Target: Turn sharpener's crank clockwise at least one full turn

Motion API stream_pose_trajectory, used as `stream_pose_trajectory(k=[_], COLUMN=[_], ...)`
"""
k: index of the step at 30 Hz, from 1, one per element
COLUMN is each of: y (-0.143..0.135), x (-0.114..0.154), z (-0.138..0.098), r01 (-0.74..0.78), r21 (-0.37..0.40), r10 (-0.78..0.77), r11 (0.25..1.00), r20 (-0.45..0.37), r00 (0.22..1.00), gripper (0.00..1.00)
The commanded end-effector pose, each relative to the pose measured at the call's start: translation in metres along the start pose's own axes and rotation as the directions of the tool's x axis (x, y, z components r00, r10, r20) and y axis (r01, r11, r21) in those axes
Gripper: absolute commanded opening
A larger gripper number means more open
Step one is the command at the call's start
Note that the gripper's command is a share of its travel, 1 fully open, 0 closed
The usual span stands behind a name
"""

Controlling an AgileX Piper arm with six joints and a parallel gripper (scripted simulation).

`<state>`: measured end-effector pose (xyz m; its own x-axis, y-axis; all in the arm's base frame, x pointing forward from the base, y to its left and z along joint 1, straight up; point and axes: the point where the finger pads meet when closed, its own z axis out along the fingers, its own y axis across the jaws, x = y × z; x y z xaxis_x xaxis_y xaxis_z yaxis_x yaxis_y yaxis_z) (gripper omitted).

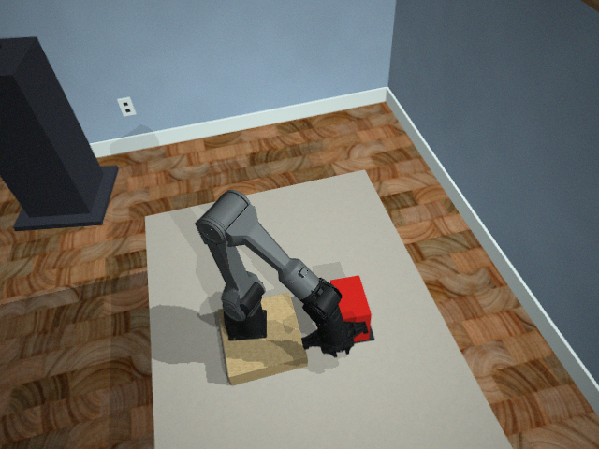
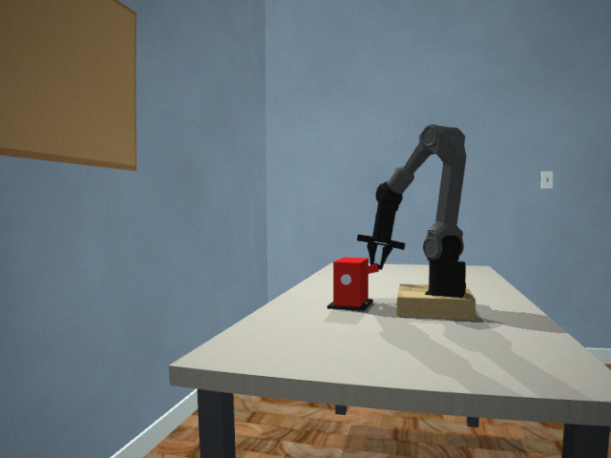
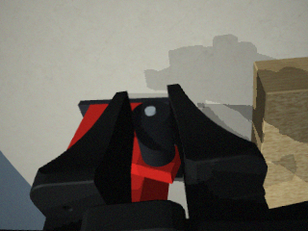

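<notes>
A red box-shaped sharpener stands on a thin black base on the grey table; it also shows in the exterior view with a grey round hole on its near face. Its crank is a red arm ending in a dark cylindrical handle. My gripper points down beside the sharpener's arm-side face and is shut on the crank handle, one black finger on each side. In the exterior view the fingertips meet the red crank arm near the sharpener's top corner. In the top view the gripper hides the crank.
My arm's base stands on a light wooden block next to the sharpener, also at the right edge of the wrist view. A dark cabinet stands on the floor beyond the table.
</notes>
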<state>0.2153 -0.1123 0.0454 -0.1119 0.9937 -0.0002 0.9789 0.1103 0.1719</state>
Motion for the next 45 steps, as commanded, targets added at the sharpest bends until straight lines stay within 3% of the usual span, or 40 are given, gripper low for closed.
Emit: stream_pose_trajectory(k=[1,45], y=[0.002,0.033], x=[-0.001,0.000], z=[-0.004,-0.028], r01=[0.002,0.001], r21=[-0.003,0.000], r10=[-0.002,-0.001], r11=[1.000,1.000], r20=[0.004,-0.001], r00=[1.000,1.000], gripper=[0.20,0.20])
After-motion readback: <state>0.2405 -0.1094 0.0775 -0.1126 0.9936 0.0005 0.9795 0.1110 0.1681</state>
